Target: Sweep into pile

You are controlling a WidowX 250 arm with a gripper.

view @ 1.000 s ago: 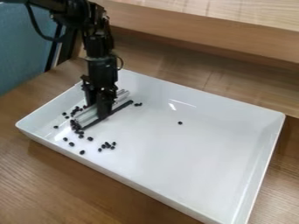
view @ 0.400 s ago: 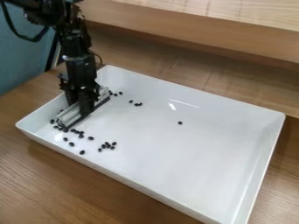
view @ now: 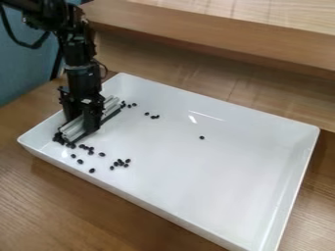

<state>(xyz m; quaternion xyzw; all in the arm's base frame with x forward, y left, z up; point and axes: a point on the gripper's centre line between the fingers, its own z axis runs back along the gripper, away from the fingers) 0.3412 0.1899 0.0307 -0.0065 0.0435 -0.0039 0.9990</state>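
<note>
Glossy white plastic-looking tray [view: 216, 186], metallic silver sweeping bar [view: 75, 128], smooth wood-grain table [view: 85, 206]

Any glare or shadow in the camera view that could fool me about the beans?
Camera view: glare streaks on the white tray, just beyond the lone bean; soft sheen on the wood behind; the tool is so dark that its detail is hard to read against the sweeper.
</note>
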